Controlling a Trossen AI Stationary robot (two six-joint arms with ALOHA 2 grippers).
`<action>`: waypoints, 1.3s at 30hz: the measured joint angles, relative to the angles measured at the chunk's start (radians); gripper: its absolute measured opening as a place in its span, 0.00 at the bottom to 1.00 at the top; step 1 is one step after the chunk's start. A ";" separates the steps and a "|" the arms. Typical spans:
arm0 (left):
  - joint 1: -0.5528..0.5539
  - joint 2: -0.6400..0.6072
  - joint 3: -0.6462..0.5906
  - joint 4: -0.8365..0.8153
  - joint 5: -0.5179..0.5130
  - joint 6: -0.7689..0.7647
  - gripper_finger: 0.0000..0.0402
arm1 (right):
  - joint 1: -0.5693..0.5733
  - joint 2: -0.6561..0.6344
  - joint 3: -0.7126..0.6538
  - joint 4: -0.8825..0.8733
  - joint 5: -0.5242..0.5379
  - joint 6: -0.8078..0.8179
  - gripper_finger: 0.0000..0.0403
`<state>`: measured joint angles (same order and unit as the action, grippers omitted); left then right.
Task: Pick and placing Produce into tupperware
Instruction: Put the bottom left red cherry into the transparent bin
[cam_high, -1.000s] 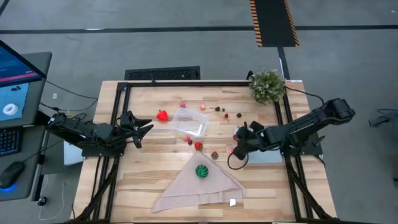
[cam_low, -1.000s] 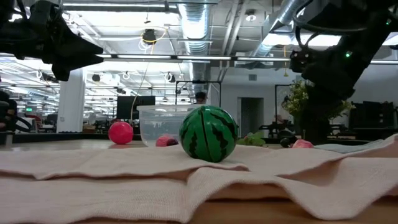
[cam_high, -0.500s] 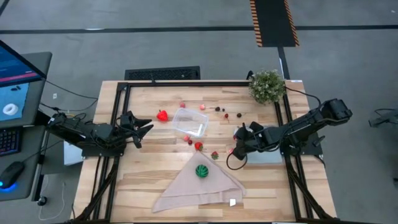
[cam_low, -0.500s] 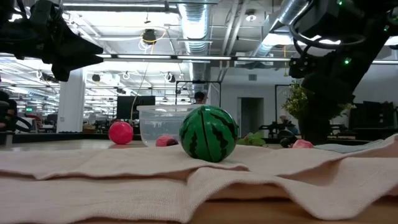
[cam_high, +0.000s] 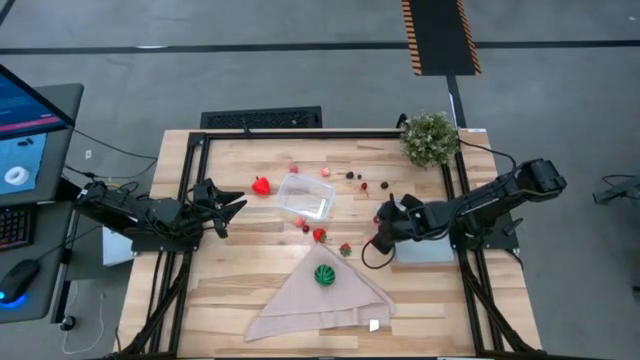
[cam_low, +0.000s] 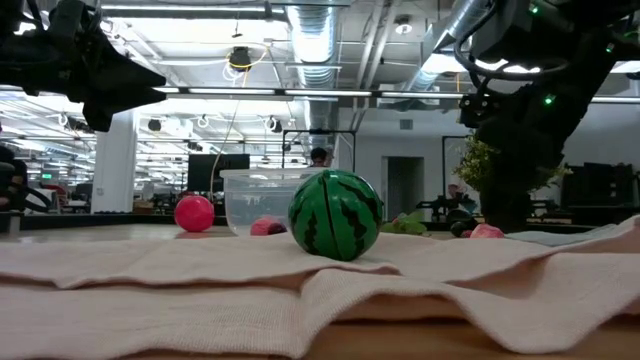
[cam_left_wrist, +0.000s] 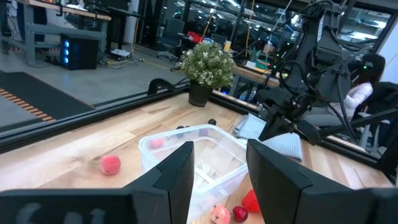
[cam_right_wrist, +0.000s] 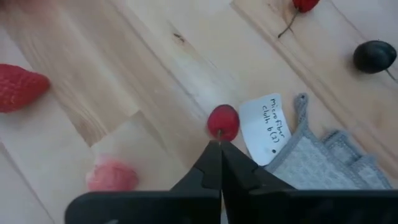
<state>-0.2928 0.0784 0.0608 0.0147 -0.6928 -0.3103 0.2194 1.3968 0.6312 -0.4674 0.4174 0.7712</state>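
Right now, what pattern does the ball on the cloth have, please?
Green ball with dark stripes, clearest in low view.

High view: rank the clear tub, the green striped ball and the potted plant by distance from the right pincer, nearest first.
From the right pincer:
1. Green striped ball, on the beige cloth, toward the front.
2. Clear tub, table centre.
3. Potted plant, back right corner.

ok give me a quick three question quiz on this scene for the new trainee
1. True or false: the green striped ball lies on the beige cloth.
2. The right gripper is: A) wide open, B) shut, C) out of sight.
3. Fill in: the left gripper hangs open near the table's left edge, while the right gripper's tips are at a small red ____.

Key: 1 true. 2 B. 3 berry.
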 joint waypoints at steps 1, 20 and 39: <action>0.000 0.000 0.000 0.000 0.000 0.000 0.35 | -0.005 0.000 0.000 0.007 -0.002 -0.003 0.04; 0.000 0.000 0.000 -0.006 0.000 0.052 0.35 | -0.126 -0.003 0.229 0.076 0.007 -0.392 0.03; 0.000 0.000 0.000 -0.026 0.002 0.037 0.35 | -0.255 0.333 0.542 0.286 -0.131 -0.727 0.06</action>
<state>-0.2931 0.0788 0.0608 -0.0113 -0.6911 -0.2738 -0.0355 1.7299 1.1727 -0.1809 0.2859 0.0438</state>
